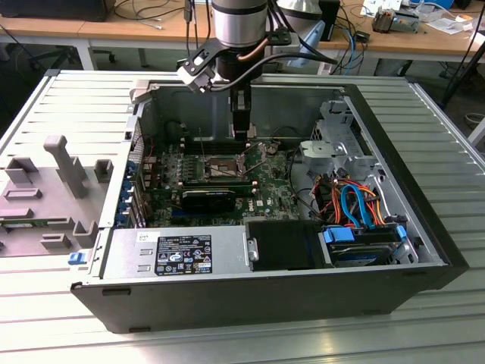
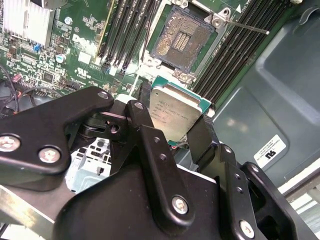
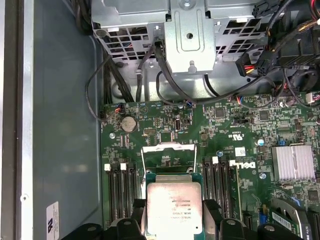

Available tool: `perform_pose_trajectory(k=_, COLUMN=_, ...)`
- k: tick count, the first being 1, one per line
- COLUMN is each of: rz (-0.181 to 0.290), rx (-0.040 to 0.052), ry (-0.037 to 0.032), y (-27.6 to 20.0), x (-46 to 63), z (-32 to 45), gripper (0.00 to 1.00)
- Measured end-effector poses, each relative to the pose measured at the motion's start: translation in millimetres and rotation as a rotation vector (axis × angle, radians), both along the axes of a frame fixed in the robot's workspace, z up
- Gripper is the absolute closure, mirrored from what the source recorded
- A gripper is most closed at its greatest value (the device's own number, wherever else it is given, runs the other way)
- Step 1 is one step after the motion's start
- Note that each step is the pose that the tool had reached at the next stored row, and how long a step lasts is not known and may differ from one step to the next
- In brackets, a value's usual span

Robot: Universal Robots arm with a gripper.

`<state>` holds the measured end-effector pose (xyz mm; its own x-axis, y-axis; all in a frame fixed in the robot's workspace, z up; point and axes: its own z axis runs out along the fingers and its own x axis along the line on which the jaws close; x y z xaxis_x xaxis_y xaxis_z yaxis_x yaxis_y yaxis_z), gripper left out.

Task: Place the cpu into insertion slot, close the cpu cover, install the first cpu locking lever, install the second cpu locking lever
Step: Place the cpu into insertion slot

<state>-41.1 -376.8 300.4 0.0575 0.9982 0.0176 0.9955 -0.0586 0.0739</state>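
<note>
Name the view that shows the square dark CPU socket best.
Second wrist view: the square dark metal-rimmed socket lies open, contacts plain. The exterior view shows it small; in the first wrist view the silver-topped chip blocks it.

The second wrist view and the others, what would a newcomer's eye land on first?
First is the silver-topped cpu, pinched in the black hand and held tilted, clear of the green board, in the second wrist view. Just beyond it in that view lies the bare insertion slot, its contacts exposed. In the exterior view, the arm reaches down into the open computer case.
</note>
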Motion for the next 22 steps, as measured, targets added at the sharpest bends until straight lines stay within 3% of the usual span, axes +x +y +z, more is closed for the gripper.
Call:
perform_pose_trajectory(k=13, rz=0.000, rx=0.0000, ry=0.0000, y=0.0, x=-1.5, z=-1.9, gripper=0.46)
perform_pose_trajectory(k=15, rz=0.000, rx=-0.0004, ry=0.0000, y=0.0, x=-3.2, z=-14.3, gripper=0.46)
perform_pose_trajectory(k=22, rz=0.000, rx=-0.0003, ry=0.0000, y=0.0, x=-3.2, z=-17.9, gripper=0.46)
